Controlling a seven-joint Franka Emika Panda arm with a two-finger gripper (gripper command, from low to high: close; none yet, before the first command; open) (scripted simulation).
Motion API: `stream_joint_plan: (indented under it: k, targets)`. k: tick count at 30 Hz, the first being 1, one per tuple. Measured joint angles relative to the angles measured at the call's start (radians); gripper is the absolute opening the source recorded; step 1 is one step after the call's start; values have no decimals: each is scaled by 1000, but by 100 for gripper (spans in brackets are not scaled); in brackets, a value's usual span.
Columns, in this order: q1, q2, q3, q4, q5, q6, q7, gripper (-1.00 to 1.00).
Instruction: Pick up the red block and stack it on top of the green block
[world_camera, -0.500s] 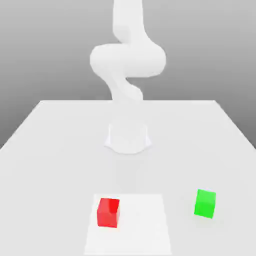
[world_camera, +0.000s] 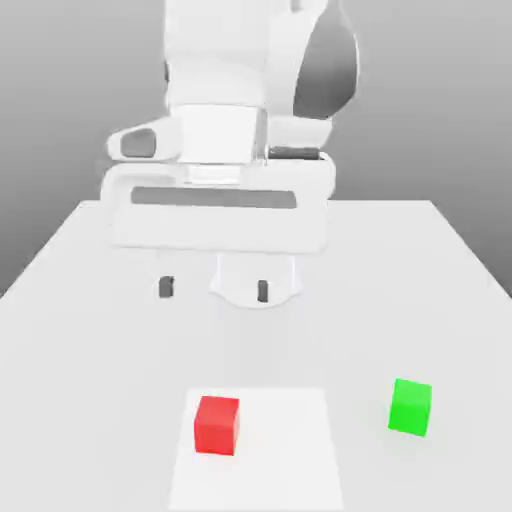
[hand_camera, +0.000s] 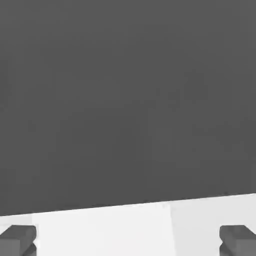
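Note:
The red block (world_camera: 217, 424) rests on a lighter square patch of the white table (world_camera: 80, 330), toward the front and a little to the exterior view's left. The green block (world_camera: 410, 406) sits on the table to the exterior view's right of it, well apart. My gripper (world_camera: 214, 289) hangs high above the table, behind and above the red block, open, with its two dark fingertips (world_camera: 166, 287) spread wide and nothing between them. In the hand view my gripper (hand_camera: 128, 240) shows both dark fingertips (hand_camera: 20, 239) far apart over the table's pale surface.
The arm's white base (world_camera: 255, 275) stands at the middle of the table behind the blocks. The lighter square patch (world_camera: 290, 450) under the red block reaches the table's front edge. Open table lies between the two blocks.
The arm has swung forward and down, so the big white hand now hangs over the table's middle. Both blocks stay where they were.

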Motion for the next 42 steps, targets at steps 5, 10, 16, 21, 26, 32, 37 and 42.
stream_joint_plan:
  k: [5,10,16,21,26,32,37,42]
  targets:
    - [-17,181,-10,-87,20,103,-17,0]
    - [-28,363,7,-79,48,250,-37,0]
    - [-35,423,16,-70,54,301,-41,-100]
    - [-30,368,10,-78,47,255,-36,-100]
    - [-8,214,17,-99,28,122,-25,-100]
    - [117,167,98,-94,50,74,-60,-100]
    - [238,140,148,-87,56,42,-82,-100]
    - [357,118,195,-80,50,11,-94,-100]
